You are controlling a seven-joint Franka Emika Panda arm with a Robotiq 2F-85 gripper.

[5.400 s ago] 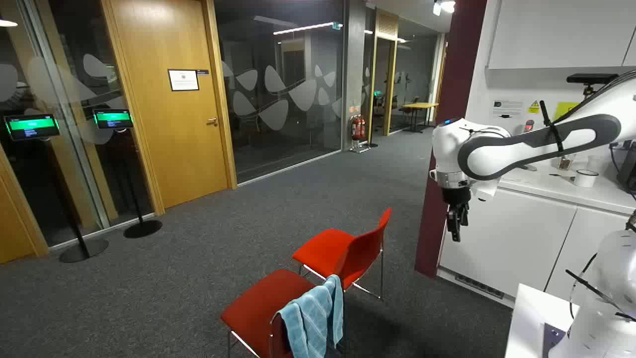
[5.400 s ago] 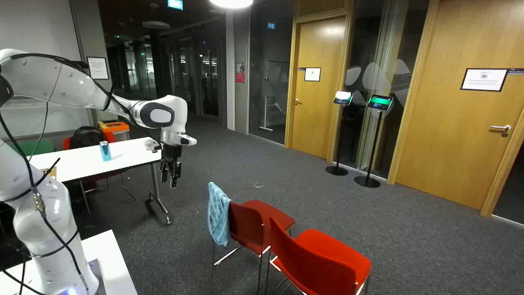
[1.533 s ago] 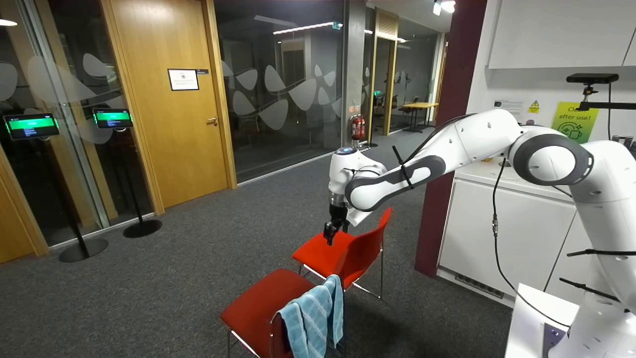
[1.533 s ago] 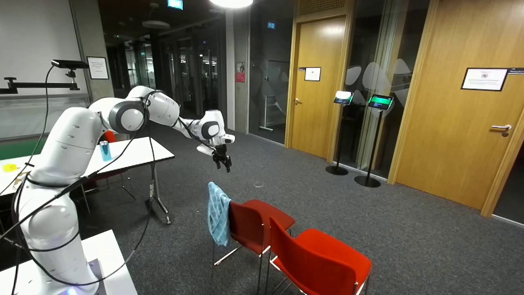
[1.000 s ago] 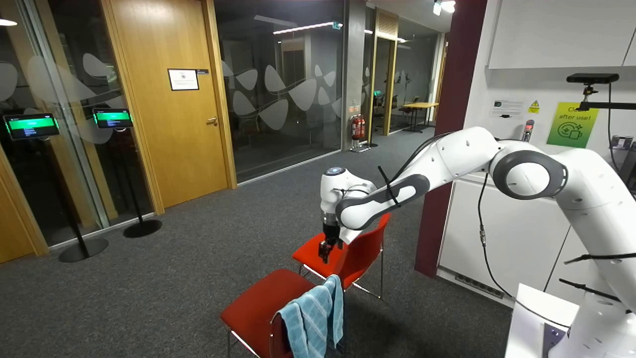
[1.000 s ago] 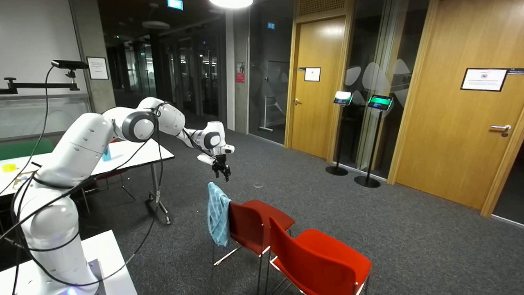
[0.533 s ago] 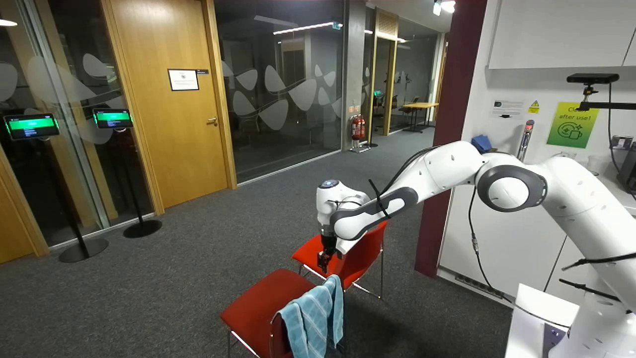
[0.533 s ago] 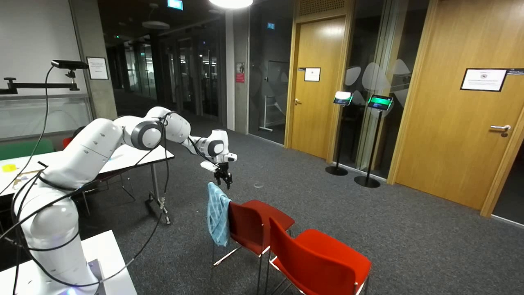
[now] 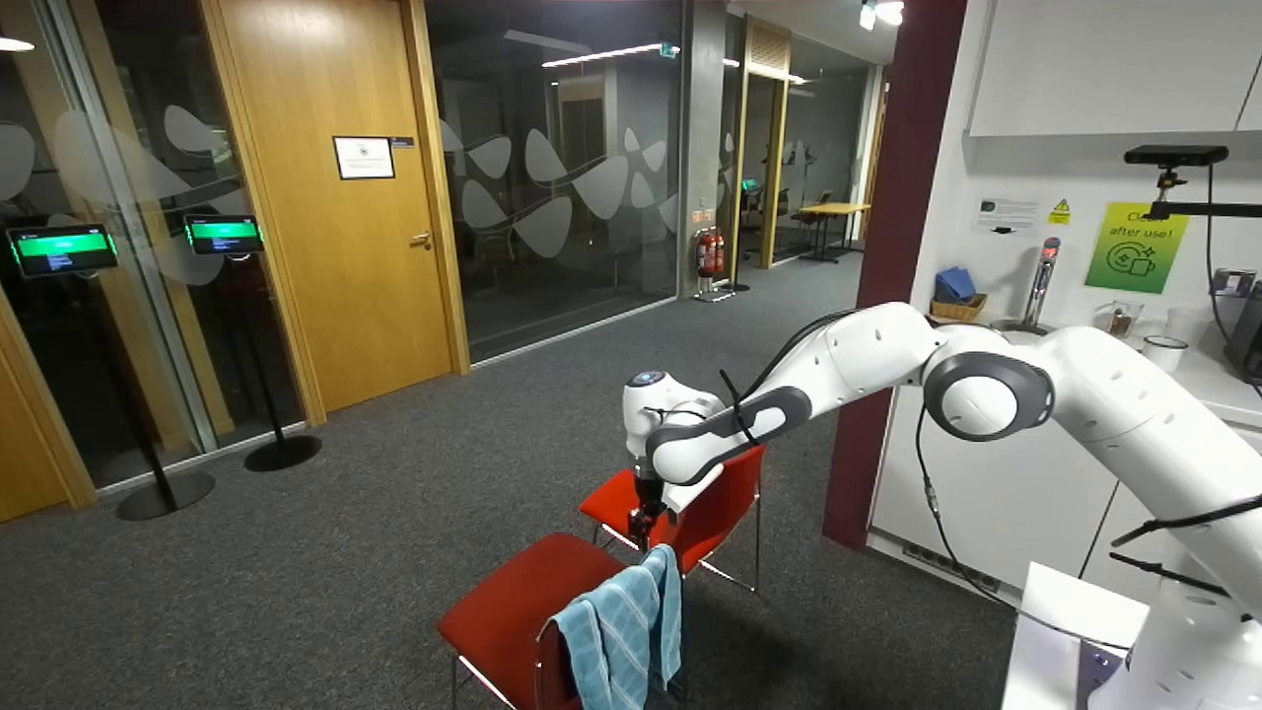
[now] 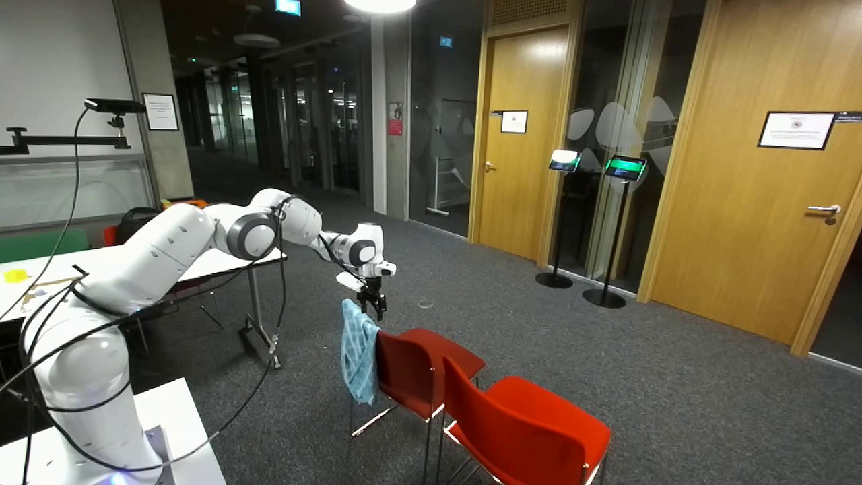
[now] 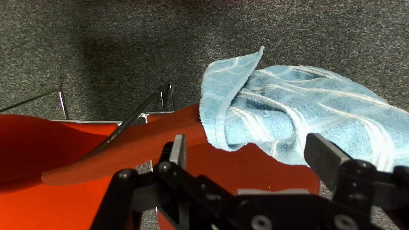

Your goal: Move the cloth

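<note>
The light blue cloth with pale stripes hangs over the back of a dark red chair in both exterior views: cloth, cloth, chair, chair. In the wrist view the cloth lies across the upper right, draped over the red chair back. My gripper is open and empty, pointing down, with its pads wide apart. It hovers just above the cloth's top edge near the chair back in both exterior views: gripper, gripper. I cannot tell that it touches the cloth.
A brighter red chair stands close beside the draped one: chair, chair, and at the left in the wrist view. A white table stands behind the arm. A kitchen counter and dark red pillar stand near it.
The arm has swung from beside the counter to over the chairs. Over the last second my gripper has lowered toward the cloth. The cloth and chairs have not moved.
</note>
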